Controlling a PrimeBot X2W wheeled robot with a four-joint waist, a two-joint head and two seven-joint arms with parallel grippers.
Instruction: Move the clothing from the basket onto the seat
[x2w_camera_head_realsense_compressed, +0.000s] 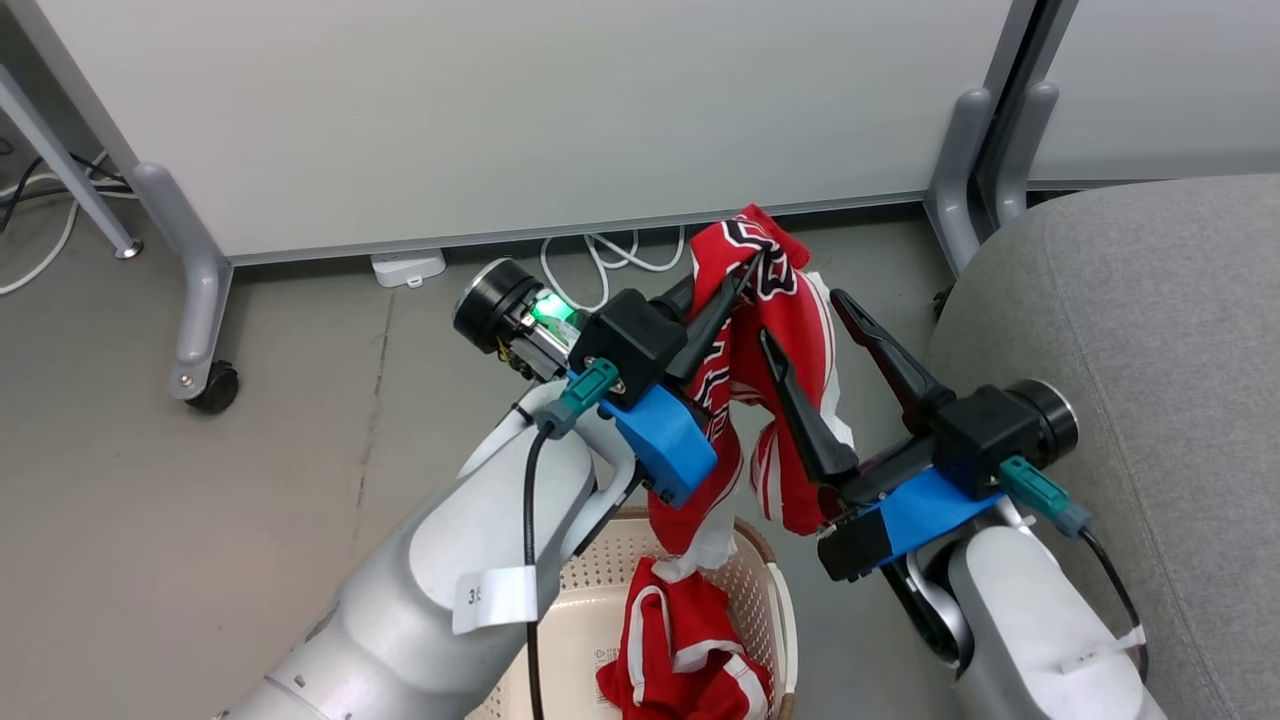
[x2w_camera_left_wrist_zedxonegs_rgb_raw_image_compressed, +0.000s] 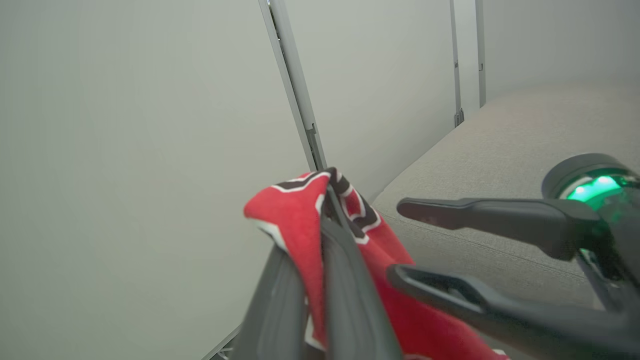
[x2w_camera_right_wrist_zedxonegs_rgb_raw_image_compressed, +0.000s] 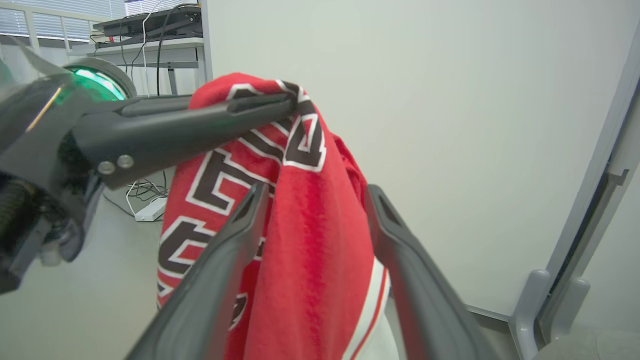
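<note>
Grey seat (x2w_camera_head_realsense_compressed: 1150, 350) lies right of the right tool (x2w_camera_head_realsense_compressed: 800, 316); cream basket (x2w_camera_head_realsense_compressed: 585, 600) below both tools holds a second red garment (x2w_camera_head_realsense_compressed: 690, 650). The left tool (x2w_camera_head_realsense_compressed: 752, 268) is clamped on the top of the hanging red jersey (x2w_camera_head_realsense_compressed: 800, 285); the right tool gapes wide astride it, holding nothing.

the head view looks steeply down from above both forearms: floor (x2w_camera_head_realsense_compressed: 300, 450) and white partition (x2w_camera_head_realsense_compressed: 550, 120) ahead, the seat (x2w_camera_head_realsense_compressed: 1150, 380) at its right edge, the basket (x2w_camera_head_realsense_compressed: 600, 590) at the bottom. the left wrist view sits close behind the left end effector (x2w_camera_left_wrist_zedxonegs_rgb_raw_image_compressed: 327, 200), facing along its fingers toward the partition and the seat. the right wrist view sits close behind the right end effector (x2w_camera_right_wrist_zedxonegs_rgb_raw_image_compressed: 316, 190), facing the partition. all three share the red garment (x2w_camera_head_realsense_compressed: 800, 285) and the partition; each wrist view also catches the other arm's end effector side-on.
</note>
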